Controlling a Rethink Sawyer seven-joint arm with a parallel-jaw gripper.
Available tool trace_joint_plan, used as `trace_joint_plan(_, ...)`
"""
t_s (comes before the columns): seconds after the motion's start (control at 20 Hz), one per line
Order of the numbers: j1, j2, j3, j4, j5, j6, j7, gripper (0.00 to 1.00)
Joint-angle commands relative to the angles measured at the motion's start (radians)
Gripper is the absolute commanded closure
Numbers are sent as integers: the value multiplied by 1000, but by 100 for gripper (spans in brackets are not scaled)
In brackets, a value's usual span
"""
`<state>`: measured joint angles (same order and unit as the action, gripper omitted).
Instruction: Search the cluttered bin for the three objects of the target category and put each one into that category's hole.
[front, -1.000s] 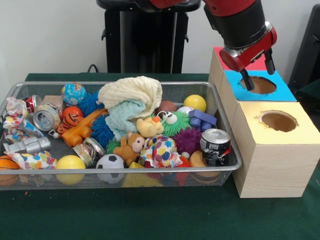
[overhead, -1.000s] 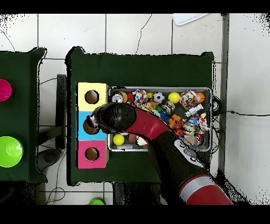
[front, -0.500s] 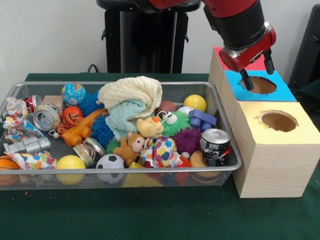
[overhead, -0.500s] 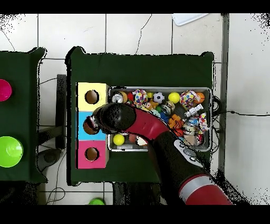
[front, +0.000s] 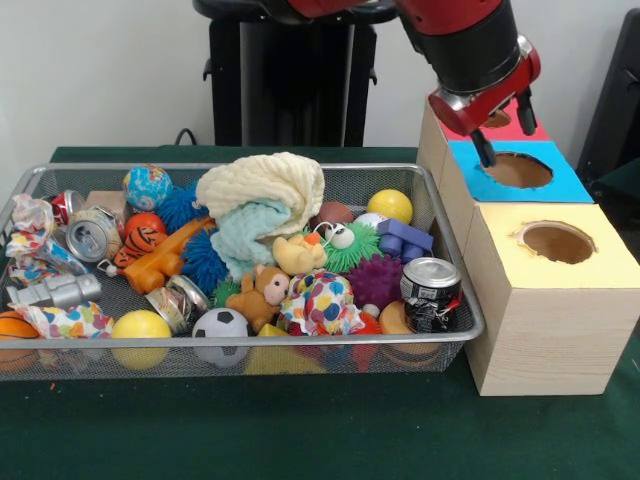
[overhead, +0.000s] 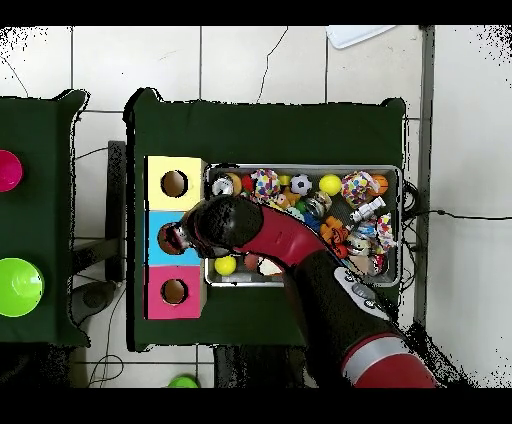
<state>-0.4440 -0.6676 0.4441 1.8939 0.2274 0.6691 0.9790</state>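
Front view showed the red and black arm's tool (front: 498, 128) hanging above the blue-topped section of the wooden box with three round holes (front: 540, 300), its two dark fingers (front: 484, 150) spread apart with nothing between them. That box stood just beside the right end of the silver wire-mesh bin (front: 250, 355) on the green-clothed tabletop (front: 300, 430). The blue hole (front: 518, 170) lay under the tool; the yellow-topped hole (front: 556, 241) sat nearer the front edge of the tabletop, and the red-topped section (front: 505, 124) behind the tool was mostly hidden by it.

The bin was full. A cream and pale green knitted cloth (front: 262, 200) was heaped in its middle. A crushed black and silver drinks can (front: 431, 292) stood in the front right corner, touching the mesh. Beside it lay a purple spiky ball (front: 377, 280), and beyond that a blue plastic block (front: 404, 240) and a plain yellow ball (front: 389, 206) near the back right corner. A small brown teddy bear (front: 259, 296) and a yellow plush duck (front: 299, 253) lay just in front of the cloth, with a black and white miniature football (front: 220, 324) against the front wall. Another crushed silver can (front: 92, 233) rested toward the left end, near an orange tiger-striped ball (front: 143, 232).

In the overhead view the arm (overhead: 300, 270) reached across the bin, the tool (overhead: 178, 238) over the blue section.
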Motion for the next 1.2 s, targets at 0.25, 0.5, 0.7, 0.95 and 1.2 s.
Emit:
trace_joint_plan(0.25, -32, -23, -108, -85, -66, 131, 157, 0)
trace_joint_plan(0.5, -37, -28, -142, -123, -105, 160, 145, 0)
trace_joint_plan(0.7, -47, -23, -165, -156, -144, 169, 128, 0)
trace_joint_plan(0.95, -55, -12, -189, -200, -188, 171, 116, 0)
trace_joint_plan(1.2, -66, 10, -198, -247, -226, 165, 98, 0)
